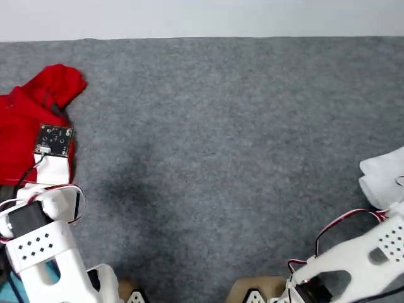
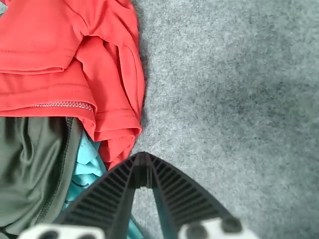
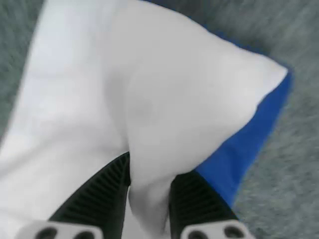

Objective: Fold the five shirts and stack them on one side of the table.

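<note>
Plainly, the shirts sit at opposite sides of the grey table (image 1: 221,126), and none looks folded yet, so the main danger is tangling the heaps instead of sorting them. On the left, the red shirt (image 2: 60,50) lies crumpled over a dark shirt (image 2: 30,164) and a teal shirt (image 2: 87,154), all three overlapping. A pull on the red one could drag the two beneath it along and bunch them further. On the right, the white shirt (image 3: 124,89) rests on a blue shirt (image 3: 249,144). The right gripper (image 3: 151,172) is clamped on a raised fold of the white cloth. I cannot tell whether it has pinched only the white layer or caught some blue as well; if both, a lift would bring two shirts up at once. So small a pinch of slack cloth may also slip free during a drag. The left gripper (image 2: 143,160) has its jaws closed together on nothing and is poised over the table just beside the red hem. It would need to open before any grasp, or it will only push and crease the cloth.
</note>
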Controlling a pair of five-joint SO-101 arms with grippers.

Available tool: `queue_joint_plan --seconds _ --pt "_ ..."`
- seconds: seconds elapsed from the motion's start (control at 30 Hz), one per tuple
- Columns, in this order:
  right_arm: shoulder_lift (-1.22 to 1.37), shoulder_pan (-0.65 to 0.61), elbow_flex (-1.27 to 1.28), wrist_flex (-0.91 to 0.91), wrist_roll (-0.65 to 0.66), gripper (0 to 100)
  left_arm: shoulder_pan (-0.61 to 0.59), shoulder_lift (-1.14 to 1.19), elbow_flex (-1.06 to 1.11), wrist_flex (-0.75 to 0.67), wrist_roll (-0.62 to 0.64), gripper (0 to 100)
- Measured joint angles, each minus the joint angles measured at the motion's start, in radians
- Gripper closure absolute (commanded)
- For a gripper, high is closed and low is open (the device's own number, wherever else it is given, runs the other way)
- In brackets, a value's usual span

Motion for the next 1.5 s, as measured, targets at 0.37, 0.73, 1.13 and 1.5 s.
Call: queue_joint_plan --seconds 0.37,0.73,1.13,1.5 --pt "0.109 0.051 -0.089 0.017 0.04 98.6 0.0 0.0 0.0 0.0 0.0 100" --pt "0.153 0.058 -0.089 -0.003 0.023 62.7 0.0 0.0 0.0 0.0 0.0 100" --pt "-0.071 0.017 -0.089 0.204 -0.014 93.5 0.0 0.0 0.0 0.0 0.0 100" --pt "-0.077 -0.112 -0.057 0.227 -0.017 99.0 0.0 0.0 0.0 0.0 0.0 100"
